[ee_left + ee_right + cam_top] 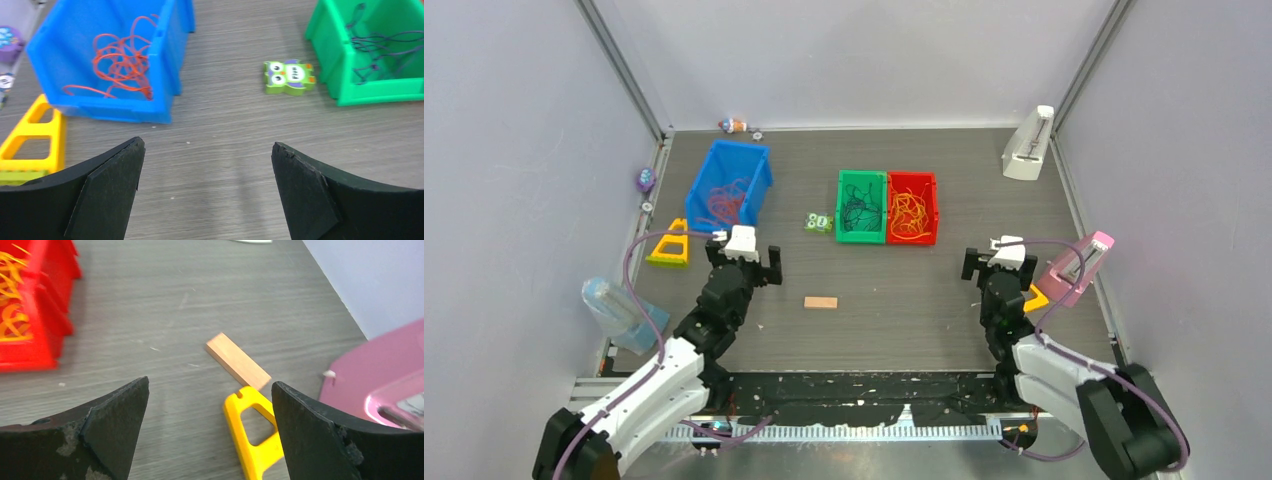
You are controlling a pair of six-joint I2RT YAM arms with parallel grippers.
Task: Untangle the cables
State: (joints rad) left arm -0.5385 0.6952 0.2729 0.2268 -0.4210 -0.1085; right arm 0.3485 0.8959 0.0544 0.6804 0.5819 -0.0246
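**While both arms hover empty, cables lie sorted in three bins**

Since each colour has its own bin, the separating step looks done or close to it. Red cable [726,203] lies coiled in the blue bin [742,150] at far left. Dark cable [860,213] sits in the green bin [862,174] at centre, and orange-yellow cable [910,215] in the red bin [912,176] touching its right side. No strand shows on the bare tabletop [904,290].

Left jaws are spread wide and hold nothing, aimed between the blue and green bins, near a small owl toy [289,76]. Right jaws are likewise spread and empty, over a wood block [238,361] and a yellow piece [252,435].

Each heap is a loose snarl. Any further move would likely call for reaching well forward into a bin, lowering spread jaws over one loop, and pinching a single strand without dragging the bin.
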